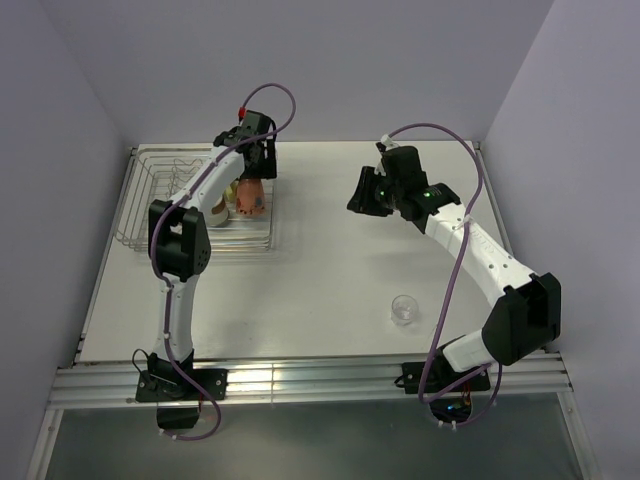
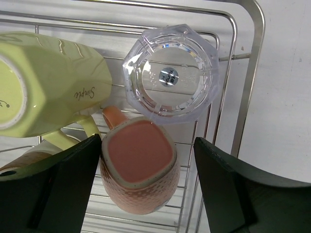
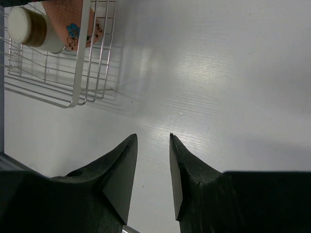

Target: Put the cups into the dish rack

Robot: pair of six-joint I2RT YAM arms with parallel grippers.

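The wire dish rack (image 1: 150, 175) stands at the back left. In the left wrist view, the rack (image 2: 250, 73) holds an upside-down pale yellow mug (image 2: 48, 82), an upside-down clear tumbler (image 2: 170, 73) and an upside-down salmon-pink mug (image 2: 138, 165). A brownish cup (image 2: 22, 159) peeks out at the lower left. My left gripper (image 2: 148, 141) is open and straddles the pink mug (image 1: 250, 198); its right finger (image 2: 218, 179) stands clear of the mug. A second clear tumbler (image 1: 404, 308) stands on the table near the front. My right gripper (image 1: 362, 200) is slightly open and empty above the table.
The right wrist view shows the rack's corner (image 3: 80, 73) at upper left, with the pink mug (image 3: 73, 24) and a brown cup with a cream base (image 3: 29, 29) in it. The white table (image 1: 330, 270) is walled at the back and both sides.
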